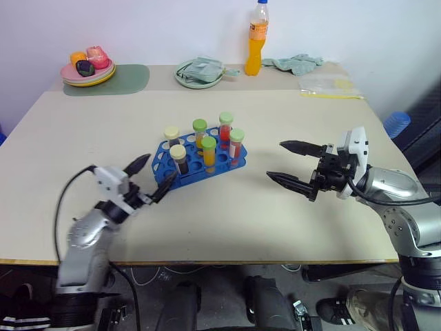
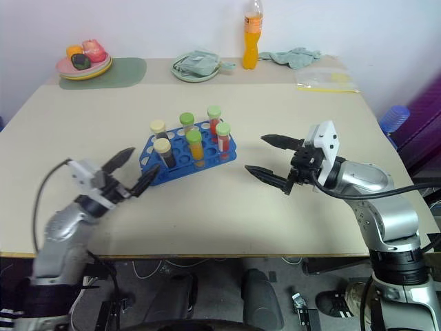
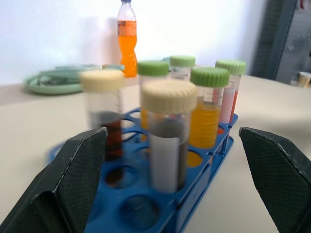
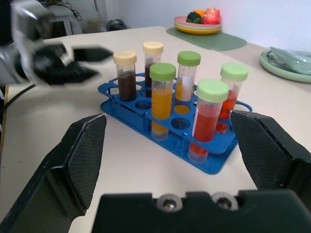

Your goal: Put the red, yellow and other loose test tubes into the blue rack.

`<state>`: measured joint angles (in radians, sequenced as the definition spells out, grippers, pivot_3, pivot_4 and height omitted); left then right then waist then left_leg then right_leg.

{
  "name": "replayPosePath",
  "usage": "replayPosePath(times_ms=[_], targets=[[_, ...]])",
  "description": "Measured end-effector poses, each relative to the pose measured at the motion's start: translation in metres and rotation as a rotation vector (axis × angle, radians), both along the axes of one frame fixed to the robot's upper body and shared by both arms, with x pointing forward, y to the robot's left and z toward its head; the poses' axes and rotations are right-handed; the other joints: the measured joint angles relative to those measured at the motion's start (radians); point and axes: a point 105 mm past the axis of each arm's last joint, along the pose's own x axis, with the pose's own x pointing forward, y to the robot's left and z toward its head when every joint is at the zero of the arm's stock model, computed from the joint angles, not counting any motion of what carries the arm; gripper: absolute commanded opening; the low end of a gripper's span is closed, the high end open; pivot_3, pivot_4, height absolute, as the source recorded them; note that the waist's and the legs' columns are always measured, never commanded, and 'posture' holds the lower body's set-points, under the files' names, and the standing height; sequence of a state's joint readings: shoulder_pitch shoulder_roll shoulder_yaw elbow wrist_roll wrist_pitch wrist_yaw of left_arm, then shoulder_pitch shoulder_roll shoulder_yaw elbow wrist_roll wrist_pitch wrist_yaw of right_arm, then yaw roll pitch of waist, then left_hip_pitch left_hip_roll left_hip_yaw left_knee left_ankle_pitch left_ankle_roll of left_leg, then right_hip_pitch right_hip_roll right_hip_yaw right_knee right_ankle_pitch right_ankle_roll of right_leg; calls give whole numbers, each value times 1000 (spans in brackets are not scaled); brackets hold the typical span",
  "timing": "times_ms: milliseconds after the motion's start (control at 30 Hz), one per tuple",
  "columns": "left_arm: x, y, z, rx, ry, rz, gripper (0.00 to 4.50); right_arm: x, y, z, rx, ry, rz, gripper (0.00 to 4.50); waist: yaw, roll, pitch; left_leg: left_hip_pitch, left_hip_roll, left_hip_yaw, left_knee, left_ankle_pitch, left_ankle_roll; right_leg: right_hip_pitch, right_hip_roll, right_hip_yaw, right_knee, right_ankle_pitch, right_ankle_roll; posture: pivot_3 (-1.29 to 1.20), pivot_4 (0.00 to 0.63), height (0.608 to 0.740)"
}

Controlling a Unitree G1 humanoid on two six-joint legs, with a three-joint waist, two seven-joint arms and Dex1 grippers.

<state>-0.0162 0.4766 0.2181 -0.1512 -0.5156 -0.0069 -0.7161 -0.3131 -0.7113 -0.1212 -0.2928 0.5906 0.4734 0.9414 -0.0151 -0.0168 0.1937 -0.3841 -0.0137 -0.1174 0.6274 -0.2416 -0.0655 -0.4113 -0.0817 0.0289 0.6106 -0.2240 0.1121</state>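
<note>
Mid-frame we see the blue rack [image 2: 187, 153] holding six capped tubes, our left gripper [image 2: 130, 170] lower left, our right gripper [image 2: 264, 156] right of centre, both spread wide

blue rack [image 1: 196, 167]: glossy moulded plastic. test tubes [image 4: 162, 99] clear smooth plastic, ribbed matt caps. left gripper [image 1: 153, 176] pads [image 3: 80, 167] black, fine-textured, matt. table [image 1: 289, 221] beneath: smooth matt laminate. right gripper [image 1: 291, 165] same black finish.

The two head cameras are looking down over the table [image 1: 289, 227] from the near edge. Each wrist camera is sitting low and close, facing the blue rack [image 3: 194, 189] from opposite sides; all views are sharing it.
</note>
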Motion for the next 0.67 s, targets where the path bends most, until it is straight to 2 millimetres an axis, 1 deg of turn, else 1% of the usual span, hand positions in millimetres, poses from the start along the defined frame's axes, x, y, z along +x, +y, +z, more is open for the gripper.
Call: replayPosePath(times_ms=[100, 133, 167, 233, 333, 400, 500, 667], targets=[[-21, 29, 3, 80, 93, -67, 4481, -2, -3, -1, -23, 12, 22, 4500, -4, 0, 1, -5, 1, 0, 0, 0, 0, -5, 0, 0, 0, 0, 0, 0, 150, 740], [-25, 35, 7, 91, 104, -77, 4481, -2, -4, -2, -29, 19, 27, 4500, -3, 0, 1, -5, 0, 1, 0, 0, 0, -6, 0, 0, 0, 0, -1, 0, 150, 740], [-28, 37, 11, 98, 112, -103, 4481, -2, -5, -3, -32, 26, 32, 4500, 1, 0, 1, -6, 0, 1, 0, 0, 0, -6, 0, 0, 0, 0, 0, 0, 150, 740], [-38, 42, 12, 137, 166, -163, 4481, -3, -7, -4, -43, 33, 44, 4500, 4, 0, 1, -7, 0, 1, 1, 0, 0, -7, -1, 0, 0, 0, -1, 0, 150, 740], [-39, 56, 16, 168, 207, -167, 4481, -2, -10, -6, -58, 41, 39, 4500, 2, 0, 1, -8, 1, 1, 1, 0, 0, -8, -1, 0, 0, 0, 0, 0, 150, 740], [-33, 58, 23, 165, 195, -187, 4481, -1, -10, -5, -62, 38, 30, 4500, 3, 0, 1, -8, 1, 1, 0, 0, 0, -8, -1, 0, 0, 0, 0, 0, 150, 740], [-28, 54, 33, 162, 159, -230, 4481, -1, -11, -3, -69, 27, 20, 4500, 1, 0, 1, -8, 1, 2, 0, 0, 0, -8, -1, 0, 0, 0, -1, 0, 150, 740], [-20, 45, 34, 175, 161, -270, 4481, -3, -19, -6, -79, 38, -6, 4500, 1, 0, 1, -8, 1, 2, -1, 0, 0, -9, 0, 0, 0, 2, -3, 0, 150, 740]])
